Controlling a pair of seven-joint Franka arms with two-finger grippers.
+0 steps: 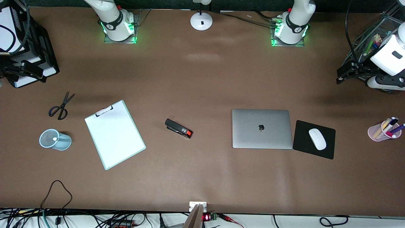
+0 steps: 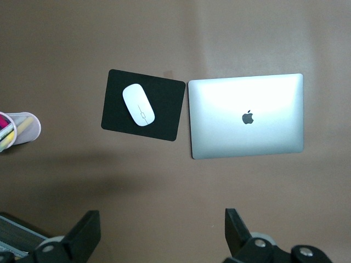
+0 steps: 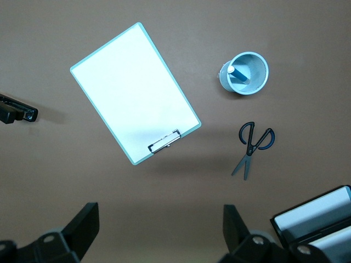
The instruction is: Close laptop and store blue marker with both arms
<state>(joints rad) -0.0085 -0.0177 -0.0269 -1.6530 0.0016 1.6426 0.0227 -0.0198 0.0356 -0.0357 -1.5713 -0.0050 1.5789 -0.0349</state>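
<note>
Your slim silver-grey laptop (image 1: 261,128) lies lid-down and flat on the brown bench (image 1: 202,177), touching a black mouse mat (image 1: 314,139) that carries a smooth white mouse (image 1: 317,138). Your blue marker (image 3: 237,75) stands in the pale blue mesh cup (image 1: 55,139), whitish end up. Left claw (image 2: 162,235) hangs wide open and empty above bare bench; right claw (image 3: 160,233) likewise gapes empty above the white clipboard (image 1: 114,134).
</note>
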